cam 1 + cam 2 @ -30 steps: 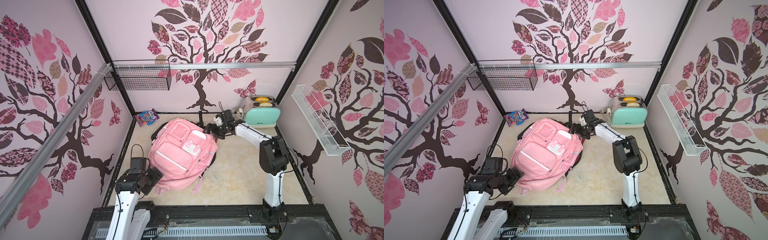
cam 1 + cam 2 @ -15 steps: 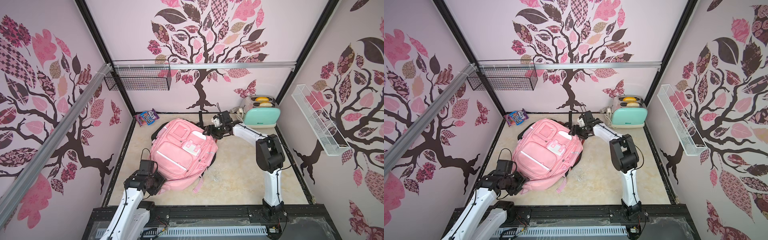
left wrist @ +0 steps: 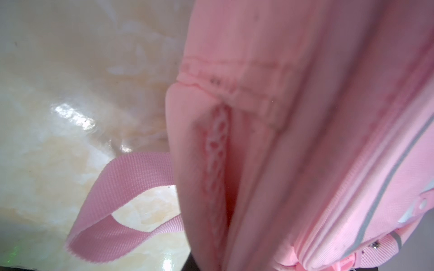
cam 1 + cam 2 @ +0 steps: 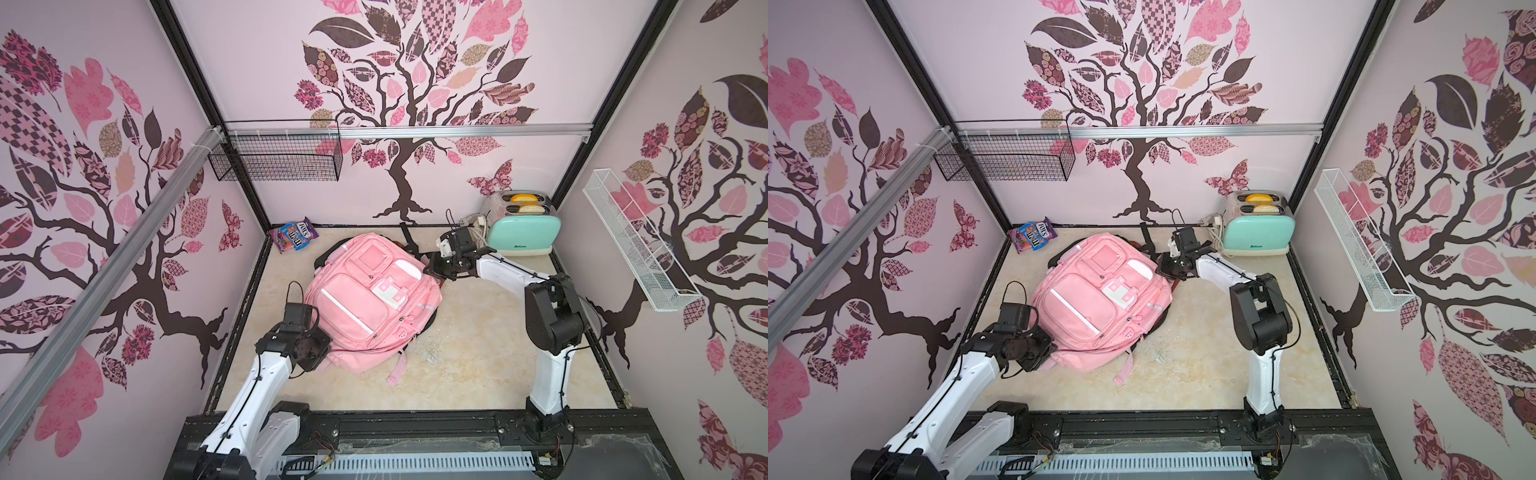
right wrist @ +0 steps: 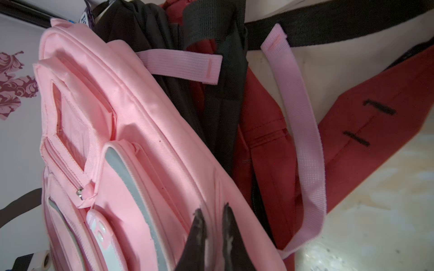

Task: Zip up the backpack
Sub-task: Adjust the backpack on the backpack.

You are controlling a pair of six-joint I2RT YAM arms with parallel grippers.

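From the left: the left claw [image 4: 318, 353] is closed against the near corner of the pink fabric backpack [image 4: 370, 299], its hold hidden. The backpack lies flat on the beige marbled counter [image 4: 478, 353]. The right claw [image 5: 212, 225], nearly closed, pinches pink fabric at its far edge.

I see a pink backpack [image 4: 365, 299] with grey stripes and a white patch, lying over its red-and-black straps [image 5: 270, 140]. Far right, a mint-green toaster [image 4: 521, 237] shows yellow slices. Far left lies a purple candy packet [image 4: 294, 235]. The floor [image 4: 478, 357] is cream marble. The walls [image 4: 257, 62] are pale pink, with brown trees and patterned leaves.
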